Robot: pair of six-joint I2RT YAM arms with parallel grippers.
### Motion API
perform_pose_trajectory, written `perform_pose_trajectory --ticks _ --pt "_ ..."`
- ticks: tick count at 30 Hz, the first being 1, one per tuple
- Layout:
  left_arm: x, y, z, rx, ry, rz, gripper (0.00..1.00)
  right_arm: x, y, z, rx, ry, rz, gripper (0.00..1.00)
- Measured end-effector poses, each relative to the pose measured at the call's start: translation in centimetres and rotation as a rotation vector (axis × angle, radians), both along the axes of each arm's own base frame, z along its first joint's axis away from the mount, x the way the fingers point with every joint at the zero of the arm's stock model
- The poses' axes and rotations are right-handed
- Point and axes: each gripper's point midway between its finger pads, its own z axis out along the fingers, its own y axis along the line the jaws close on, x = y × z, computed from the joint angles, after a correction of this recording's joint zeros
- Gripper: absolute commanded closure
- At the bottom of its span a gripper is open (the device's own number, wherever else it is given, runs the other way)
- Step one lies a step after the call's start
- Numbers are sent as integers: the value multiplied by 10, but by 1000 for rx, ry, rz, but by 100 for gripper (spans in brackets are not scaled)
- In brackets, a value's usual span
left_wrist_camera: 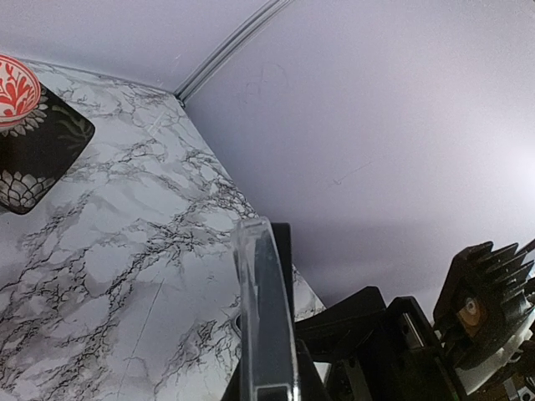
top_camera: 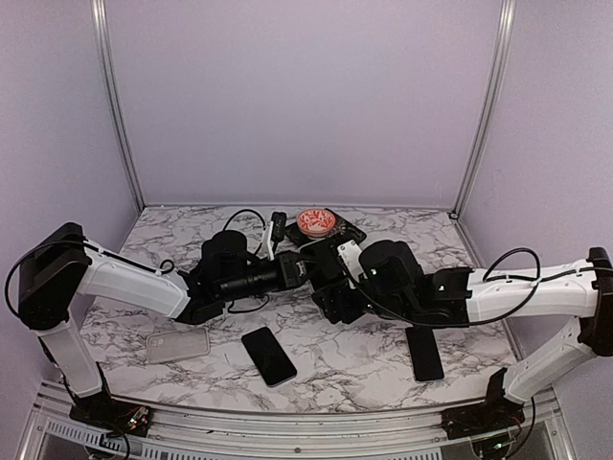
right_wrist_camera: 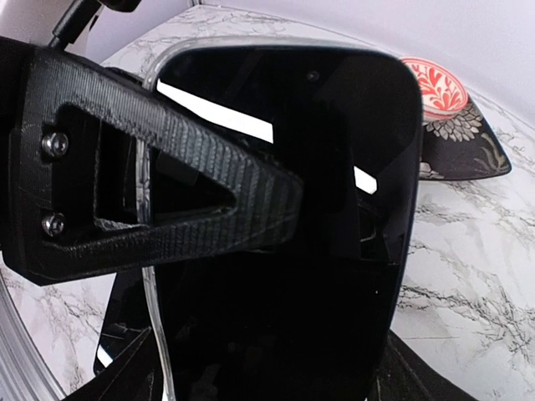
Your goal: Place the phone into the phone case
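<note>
Both grippers meet above the middle of the table. My left gripper (top_camera: 305,269) is shut on a clear phone case (left_wrist_camera: 264,309), seen edge-on in the left wrist view. A black phone (right_wrist_camera: 334,209) stands against the case. The case's clear rim (right_wrist_camera: 151,251) shows along the phone's left side in the right wrist view. A ribbed black finger (right_wrist_camera: 167,196) of the left gripper crosses the phone's face. My right gripper (top_camera: 332,280) is shut on the phone, and its own fingertips are hidden in the dark at the bottom of the right wrist view.
A second clear case (top_camera: 177,345) lies at the front left. A black phone (top_camera: 268,356) lies at the front centre and another (top_camera: 423,353) at the front right. A red patterned bowl (top_camera: 316,222) sits on a dark tray (top_camera: 351,233) at the back.
</note>
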Motion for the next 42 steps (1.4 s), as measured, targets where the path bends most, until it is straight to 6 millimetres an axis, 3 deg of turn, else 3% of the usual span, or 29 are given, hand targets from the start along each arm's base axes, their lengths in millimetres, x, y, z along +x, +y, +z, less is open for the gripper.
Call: perform_pose_trajectory --ticks 2,4,5,6,9,12,15,19,24,28,32,39,40,42 --pt "-1 -1 3 -7 -11 -5 100 0 -1 3 0 -6 2 50" --pt "-2 -1 5 -10 -23 -8 100 0 -2 4 -3 -12 4 26" --pt "-2 -2 6 -10 -31 -10 100 -1 -2 5 -5 -15 6 8" --pt "-3 -2 7 -9 -39 -12 100 -1 -2 6 -7 -18 11 3" --pt "-13 -3 15 10 -100 -50 100 -5 -1 18 7 -44 54 1" --pt "-32 -4 28 53 -199 -120 100 -13 -4 44 55 -87 118 1" --pt "-52 1 53 88 -318 -184 100 -27 -13 77 139 -127 230 1" --pt "-84 9 103 45 -491 -289 100 -50 -22 111 228 -201 414 1" --pt "-135 19 144 -34 -674 -441 100 -96 -12 126 288 -249 704 21" --pt "-162 23 153 -63 -758 -524 100 -118 -9 128 310 -267 842 39" --pt "-169 23 152 -66 -787 -557 100 -130 -7 131 342 -292 920 56" --pt "-169 21 144 -33 -797 -563 100 -134 6 114 329 -224 980 60" --pt "-169 21 143 -30 -798 -559 100 -134 7 113 326 -218 982 67" --pt "-168 20 143 -22 -806 -549 100 -134 9 110 321 -211 983 100"
